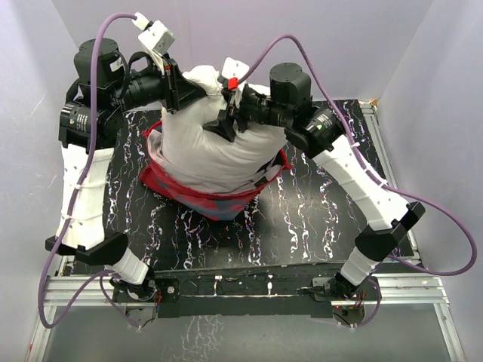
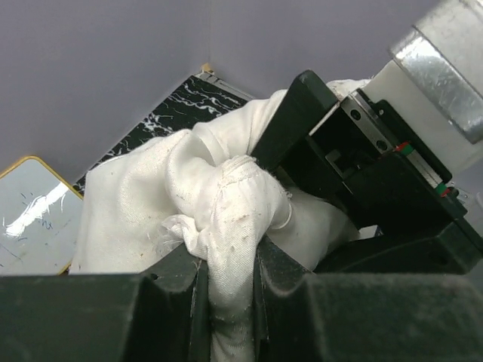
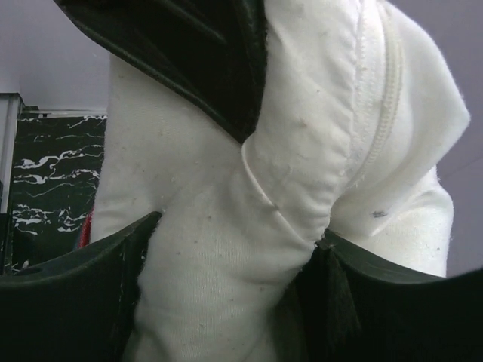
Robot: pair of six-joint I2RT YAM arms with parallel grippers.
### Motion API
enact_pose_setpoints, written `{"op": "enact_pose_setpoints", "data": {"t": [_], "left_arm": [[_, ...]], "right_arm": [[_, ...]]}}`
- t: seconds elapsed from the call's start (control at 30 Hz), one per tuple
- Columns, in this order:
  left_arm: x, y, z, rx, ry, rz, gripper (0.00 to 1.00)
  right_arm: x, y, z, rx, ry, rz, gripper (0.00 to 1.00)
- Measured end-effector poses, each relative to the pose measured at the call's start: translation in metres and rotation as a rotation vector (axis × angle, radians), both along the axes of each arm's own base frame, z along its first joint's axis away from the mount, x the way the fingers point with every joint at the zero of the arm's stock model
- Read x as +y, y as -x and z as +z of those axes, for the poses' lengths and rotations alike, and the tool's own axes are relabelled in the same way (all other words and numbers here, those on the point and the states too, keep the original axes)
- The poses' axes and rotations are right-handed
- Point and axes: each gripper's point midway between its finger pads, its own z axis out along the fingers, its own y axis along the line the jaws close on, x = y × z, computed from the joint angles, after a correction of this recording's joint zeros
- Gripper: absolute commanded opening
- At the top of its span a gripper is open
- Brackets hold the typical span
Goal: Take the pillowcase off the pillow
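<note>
The off-white pillow [image 1: 207,143] is held up at the back of the table, its top end in both grippers. The red pillowcase [image 1: 215,197] is bunched around its lower end, resting on the table. My left gripper [image 1: 179,92] is shut on the pillow's upper left corner; in the left wrist view a twisted fold of the pillow [image 2: 230,226] sits squeezed in the gripper [image 2: 230,298]. My right gripper [image 1: 224,121] is closing on the pillow's top; in the right wrist view a thick wad of the pillow [image 3: 226,256] fills the gripper [image 3: 226,294].
The black marbled table top [image 1: 302,226] lies under everything, with a metal frame rail [image 1: 249,290] at the near edge. A wood-framed white board [image 2: 30,219] lies at the left in the left wrist view. Grey walls enclose the back and sides.
</note>
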Motion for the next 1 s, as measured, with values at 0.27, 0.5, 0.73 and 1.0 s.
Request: {"op": "enact_pose_setpoints", "data": {"t": [0.27, 0.5, 0.73, 1.0], "left_arm": [[-0.008, 0.002, -0.007, 0.057, 0.024, -0.059, 0.24], [-0.002, 0.01, -0.011, 0.042, 0.036, -0.062, 0.85], [0.069, 0.002, -0.077, 0.134, -0.026, 0.183, 0.86], [0.084, -0.023, -0.186, 0.354, -0.13, 0.265, 0.78]], "right_arm": [[0.002, -0.004, -0.016, -0.022, -0.012, -0.057, 0.08], [-0.045, -0.005, -0.039, 0.052, -0.083, -0.134, 0.08], [-0.106, -0.013, -0.048, 0.088, -0.165, -0.244, 0.08], [-0.102, 0.004, -0.044, 0.094, -0.191, -0.18, 0.08]]}}
